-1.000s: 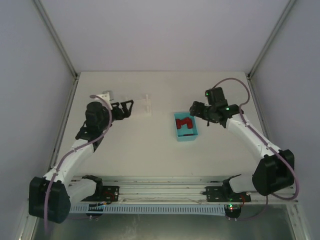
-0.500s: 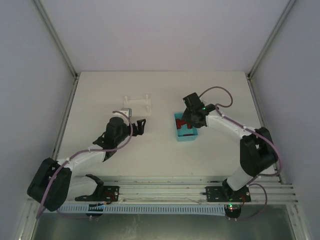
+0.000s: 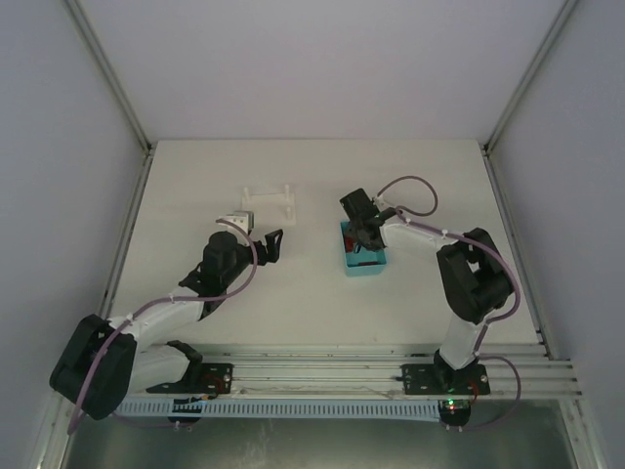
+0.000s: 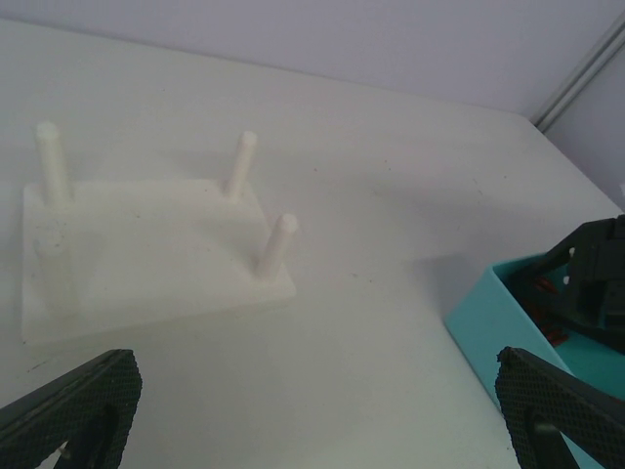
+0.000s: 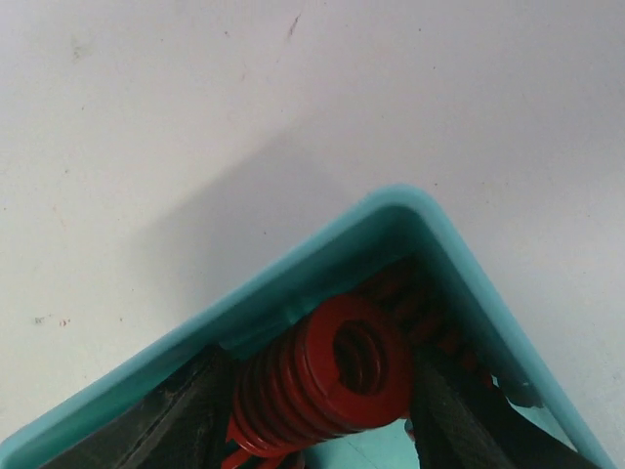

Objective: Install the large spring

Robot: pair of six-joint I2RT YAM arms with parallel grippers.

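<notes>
Right wrist: right gripper [image 5: 322, 415] — now lowered into teal bin [image 5: 293, 281] — brackets large spring [image 5: 312, 371]; left gripper [image 4: 312, 410] gapes wide.

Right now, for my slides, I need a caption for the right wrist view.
Right arm's fingers bracket a red spring in the corner of the teal bin.

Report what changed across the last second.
The right gripper swung left from beside the teal bin and dropped into it. Its fingers now flank the large red spring, though whether they grip it is unclear. The left gripper, open, drew back toward the near edge, away from the white peg base. The bin and peg base stayed put.
</notes>
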